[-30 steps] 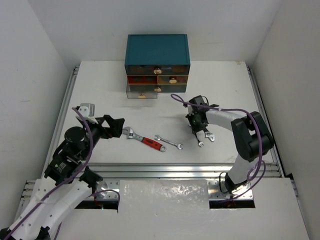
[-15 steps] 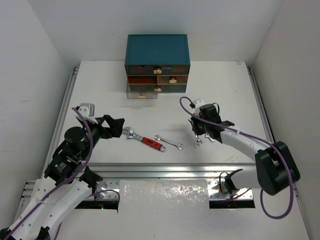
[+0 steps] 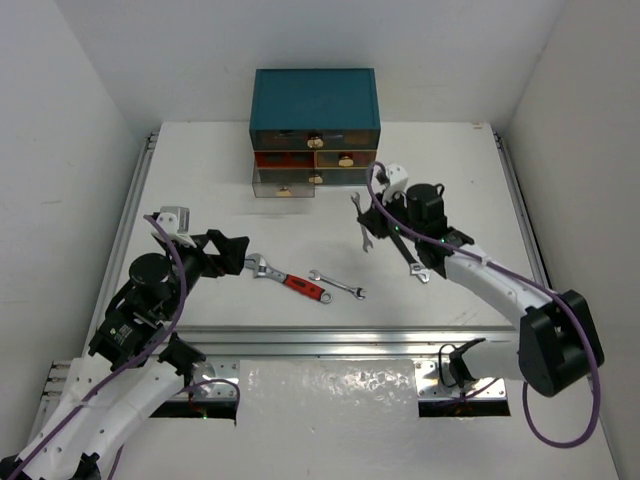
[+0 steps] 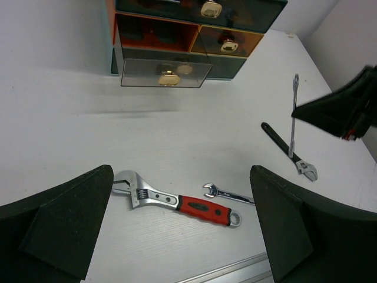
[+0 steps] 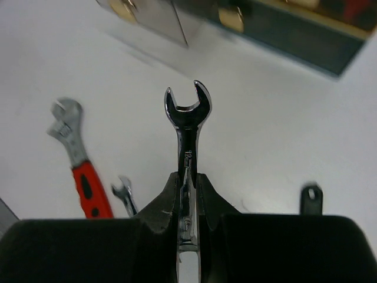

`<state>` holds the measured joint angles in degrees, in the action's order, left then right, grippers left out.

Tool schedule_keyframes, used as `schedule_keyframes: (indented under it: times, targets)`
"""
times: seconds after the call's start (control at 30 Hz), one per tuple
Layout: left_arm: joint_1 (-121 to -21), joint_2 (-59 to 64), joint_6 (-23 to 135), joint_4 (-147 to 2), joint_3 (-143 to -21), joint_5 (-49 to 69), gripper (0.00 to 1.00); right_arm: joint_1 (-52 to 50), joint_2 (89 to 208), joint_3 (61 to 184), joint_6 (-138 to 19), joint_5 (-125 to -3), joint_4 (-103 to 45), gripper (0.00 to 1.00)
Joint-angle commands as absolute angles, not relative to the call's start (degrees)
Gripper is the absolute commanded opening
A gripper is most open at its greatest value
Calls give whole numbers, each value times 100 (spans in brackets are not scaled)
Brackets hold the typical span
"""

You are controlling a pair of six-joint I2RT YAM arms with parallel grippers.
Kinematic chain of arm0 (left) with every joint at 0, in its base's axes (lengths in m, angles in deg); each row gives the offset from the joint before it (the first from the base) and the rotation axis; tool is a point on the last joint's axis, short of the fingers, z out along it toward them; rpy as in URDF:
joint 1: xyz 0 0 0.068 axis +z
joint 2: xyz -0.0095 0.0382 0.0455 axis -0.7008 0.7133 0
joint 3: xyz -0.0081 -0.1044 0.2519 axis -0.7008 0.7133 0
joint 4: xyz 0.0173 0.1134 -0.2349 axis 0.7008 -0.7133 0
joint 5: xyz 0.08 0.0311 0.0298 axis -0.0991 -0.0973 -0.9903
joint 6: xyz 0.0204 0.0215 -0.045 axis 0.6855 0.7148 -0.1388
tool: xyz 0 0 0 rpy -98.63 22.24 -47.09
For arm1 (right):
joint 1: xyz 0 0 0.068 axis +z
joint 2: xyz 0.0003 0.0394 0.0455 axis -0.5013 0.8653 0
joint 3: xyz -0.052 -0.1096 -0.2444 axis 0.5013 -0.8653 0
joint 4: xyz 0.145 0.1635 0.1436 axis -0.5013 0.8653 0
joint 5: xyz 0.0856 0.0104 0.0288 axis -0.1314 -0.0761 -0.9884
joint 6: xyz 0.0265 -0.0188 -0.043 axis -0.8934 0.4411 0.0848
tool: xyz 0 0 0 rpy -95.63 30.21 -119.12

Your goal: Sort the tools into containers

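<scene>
Near the teal chest, the right gripper pinches a smooth silver spanner that could slip out. The left gripper is spread wide.

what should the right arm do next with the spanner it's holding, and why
Probably carry the slim silver spanner left and forward, over the pulled-out brownish middle-left drawer of the teal box-shaped chest. The right fingers are clamped on its shank, it hangs clear of the table, and that drawer is the only one standing out.
</scene>
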<state>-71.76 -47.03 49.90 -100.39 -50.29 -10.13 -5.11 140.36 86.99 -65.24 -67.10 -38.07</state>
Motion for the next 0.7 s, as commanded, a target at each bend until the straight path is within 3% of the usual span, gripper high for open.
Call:
schedule_keyframes:
  times: [0.0, 0.2, 0.67]
  targets:
    - [-7121, -4667, 4984, -9878, -5078, -1062, 100, -434, 14465, 9785, -6743, -7685, -5102, 0]
    - [-7121, -4667, 4975, -9886, -5078, -1079, 100, -363, 15941, 11843, -6480, -8487, -5103, 0]
    - [-7095, -4755, 4958, -9878, -5078, -1088, 100, -302, 19194, 15772, -6172, -8937, -4709, 1]
